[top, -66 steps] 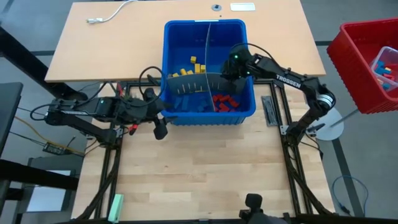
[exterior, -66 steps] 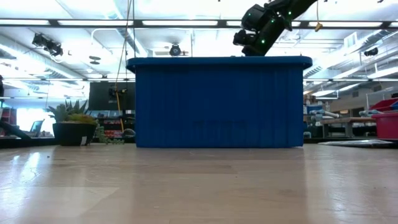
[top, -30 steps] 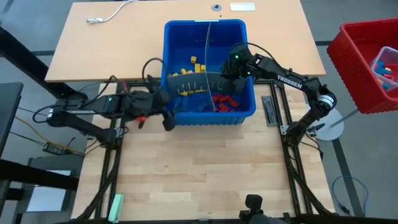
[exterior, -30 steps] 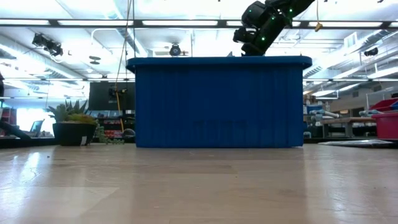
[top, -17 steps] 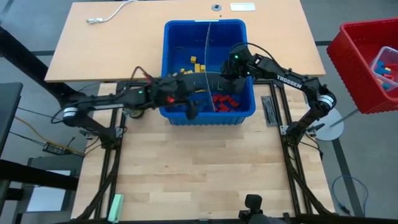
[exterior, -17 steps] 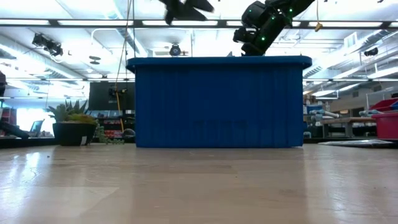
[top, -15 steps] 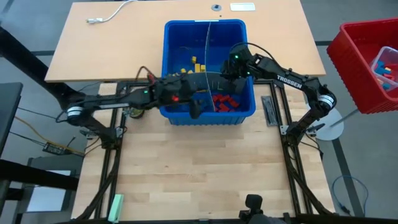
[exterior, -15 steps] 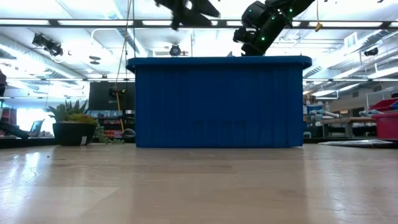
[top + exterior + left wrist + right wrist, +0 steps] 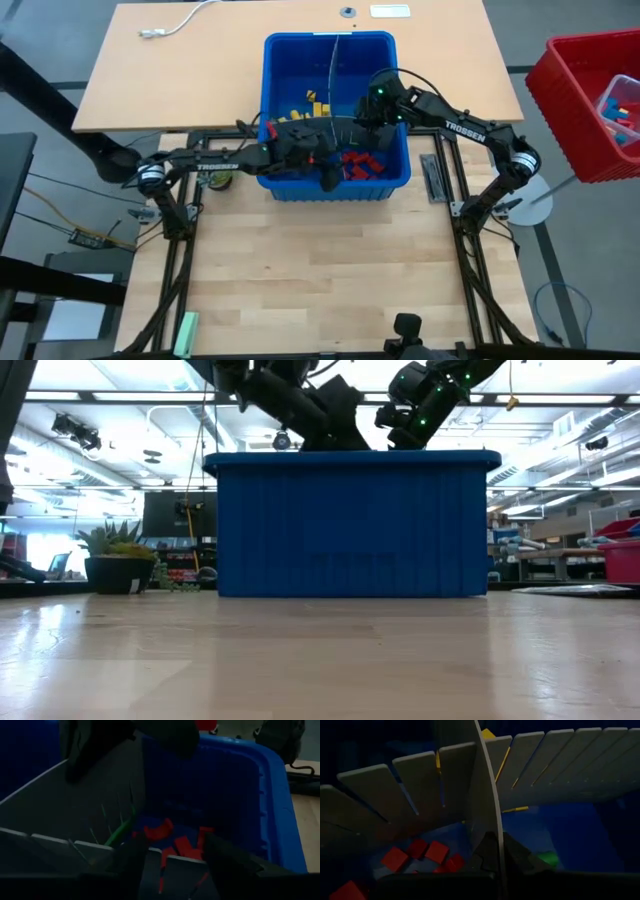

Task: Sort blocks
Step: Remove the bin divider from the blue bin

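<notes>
Left pincer [image 9: 328, 177] over blue bin [image 9: 385, 186], above red blocks [image 9: 362, 163], fingers apart (nothing held). Right pincer [image 9: 366, 118] inside bin, clenched on the thin grey divider.

Both arms are dark, jointed tubes with white TROSSEN lettering on them. Little green lights glow near the wrists, and loose black cables trail off.

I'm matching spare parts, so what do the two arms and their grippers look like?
Both arms are dark, jointed links. The left arm and right arm carry white lettering. Green lights glow by the right wrist. Loose cables trail at the left base. The left gripper has two dark fingers.
</notes>
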Robot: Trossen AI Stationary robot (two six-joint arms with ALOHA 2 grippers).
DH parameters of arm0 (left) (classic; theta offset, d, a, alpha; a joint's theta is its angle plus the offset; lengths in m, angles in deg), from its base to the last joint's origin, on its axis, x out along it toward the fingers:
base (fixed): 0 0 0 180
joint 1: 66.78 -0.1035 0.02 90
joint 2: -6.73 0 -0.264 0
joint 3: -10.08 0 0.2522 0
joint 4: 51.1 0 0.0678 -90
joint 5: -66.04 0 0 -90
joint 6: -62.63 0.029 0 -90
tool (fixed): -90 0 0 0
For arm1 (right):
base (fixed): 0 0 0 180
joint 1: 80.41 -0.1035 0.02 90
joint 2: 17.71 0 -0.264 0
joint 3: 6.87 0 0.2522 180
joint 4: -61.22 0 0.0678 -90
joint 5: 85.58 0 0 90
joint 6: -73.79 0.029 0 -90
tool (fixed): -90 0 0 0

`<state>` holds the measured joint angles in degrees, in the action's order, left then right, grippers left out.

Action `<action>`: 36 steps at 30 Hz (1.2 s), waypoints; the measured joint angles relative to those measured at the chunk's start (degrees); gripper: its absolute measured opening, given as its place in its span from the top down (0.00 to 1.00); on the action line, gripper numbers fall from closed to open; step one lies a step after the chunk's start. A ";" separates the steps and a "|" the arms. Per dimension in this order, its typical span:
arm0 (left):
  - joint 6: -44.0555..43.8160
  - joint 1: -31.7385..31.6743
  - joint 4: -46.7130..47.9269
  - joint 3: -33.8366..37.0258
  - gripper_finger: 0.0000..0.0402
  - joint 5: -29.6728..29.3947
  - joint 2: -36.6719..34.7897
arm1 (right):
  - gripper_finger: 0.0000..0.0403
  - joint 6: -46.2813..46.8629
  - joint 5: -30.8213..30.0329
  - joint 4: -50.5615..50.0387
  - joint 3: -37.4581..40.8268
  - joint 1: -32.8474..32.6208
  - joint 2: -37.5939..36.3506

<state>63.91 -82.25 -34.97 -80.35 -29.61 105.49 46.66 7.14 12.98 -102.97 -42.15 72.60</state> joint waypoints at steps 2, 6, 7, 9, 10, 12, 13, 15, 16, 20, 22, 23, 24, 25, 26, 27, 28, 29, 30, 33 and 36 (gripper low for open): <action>0.04 0.00 0.66 0.00 0.48 -0.04 -0.02 | 1.00 0.00 -0.01 0.08 0.00 -0.02 0.00; 0.12 -0.02 1.26 -0.04 0.48 -0.14 -0.02 | 1.00 -0.02 0.00 0.20 0.00 -0.02 -0.52; 0.08 -0.07 1.28 -0.04 0.48 -0.13 -0.02 | 1.00 -0.02 0.00 0.33 0.00 -0.04 -0.74; 0.04 -0.13 1.58 -0.04 0.48 -0.11 -0.02 | 1.00 -0.02 0.04 0.75 0.00 -0.07 -1.47; 0.04 -0.13 1.70 -0.04 0.48 -0.13 -0.02 | 1.00 -0.02 0.13 1.04 0.00 -0.07 -1.95; -0.01 -0.17 2.18 -0.03 0.48 -0.22 -0.01 | 1.00 0.00 0.16 1.68 -0.03 -0.25 -2.86; -0.02 -0.20 2.67 0.04 0.48 -0.37 0.08 | 1.00 0.00 0.11 2.09 -0.08 -0.40 -3.31; -0.11 -0.24 2.85 0.16 0.48 -0.55 0.33 | 1.00 -0.02 0.08 2.47 -0.09 -0.64 -4.24; -0.13 -0.24 2.87 0.17 0.48 -0.59 0.32 | 1.00 -0.02 0.08 2.78 -0.09 -0.77 -4.70; -0.14 -0.24 2.70 0.15 0.48 -0.59 0.20 | 1.00 0.22 -0.57 5.32 -0.18 -0.83 -7.09; -0.20 -0.24 2.71 0.15 0.48 -0.55 0.20 | 1.00 0.60 -1.44 5.99 -0.26 -0.74 -8.13; -0.22 -0.24 2.60 0.15 0.48 -0.55 0.20 | 1.00 0.63 -1.90 5.99 -0.26 -0.72 -8.61; -0.22 -0.24 2.45 0.15 0.48 -0.55 0.17 | 1.00 0.63 -2.44 6.22 -0.26 -0.70 -9.13; -0.22 -0.24 2.48 0.15 0.48 -0.52 0.17 | 1.00 0.61 -2.60 6.48 -0.24 -0.71 -9.72; -0.24 -0.24 2.53 0.15 0.48 -0.50 0.17 | 1.00 0.56 -2.63 6.68 -0.22 -0.75 -10.35; -0.24 -0.24 2.50 0.15 0.48 -0.49 0.17 | 1.00 0.52 -2.61 6.96 -0.22 -0.82 -10.97; -0.24 -0.24 2.48 0.15 0.48 -0.46 0.17 | 1.00 0.59 -2.60 7.26 -0.20 -0.87 -11.61; -0.24 -0.24 2.41 0.15 0.48 -0.45 0.17 | 1.00 1.08 -2.63 7.42 -0.20 -0.86 -12.28; -0.24 -0.22 2.29 0.15 0.48 -0.41 0.17 | 1.00 1.68 -2.75 7.43 -0.20 -0.78 -12.93; -0.26 -0.22 2.51 0.15 0.48 -0.35 -0.05 | 1.00 3.95 -2.99 8.08 -0.14 -0.73 -14.74; -0.26 -0.22 2.51 0.15 0.48 -0.28 -0.93 | 1.00 5.90 -3.16 8.74 -0.11 -0.77 -17.01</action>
<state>63.65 -82.47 -32.46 -80.19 -29.90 104.55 52.56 3.99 21.72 -103.08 -42.92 55.58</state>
